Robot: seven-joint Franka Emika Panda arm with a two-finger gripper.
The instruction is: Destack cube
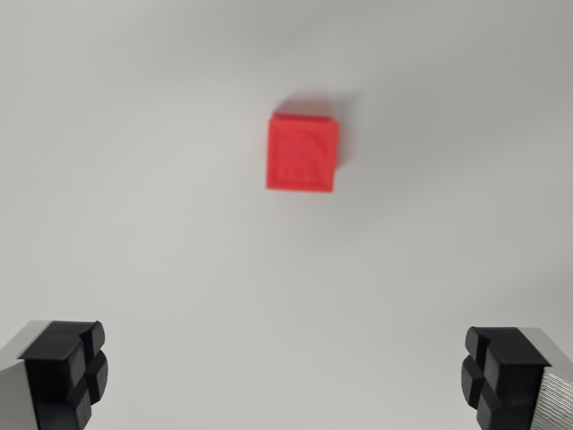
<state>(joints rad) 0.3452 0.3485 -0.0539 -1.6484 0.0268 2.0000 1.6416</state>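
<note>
Now: red cube (303, 153) sits above centre in the wrist view on the white table (134, 224), blurred, lower cube not discernible | gripper (286, 376) spread wide, empty, well short of it | I'd centre over it, square the fingers (76, 367) to its sides, descend slowly, pinch only the top.

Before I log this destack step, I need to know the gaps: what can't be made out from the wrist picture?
- Wrist view: whether the red cube sits on another cube; seen from above, it hides anything beneath.
- Wrist view: the raised marking on the cube's top is too blurred to read.
- Wrist view: the gripper fingers are cut off by the bottom edge; only the tips show, wide apart and holding nothing.
</note>
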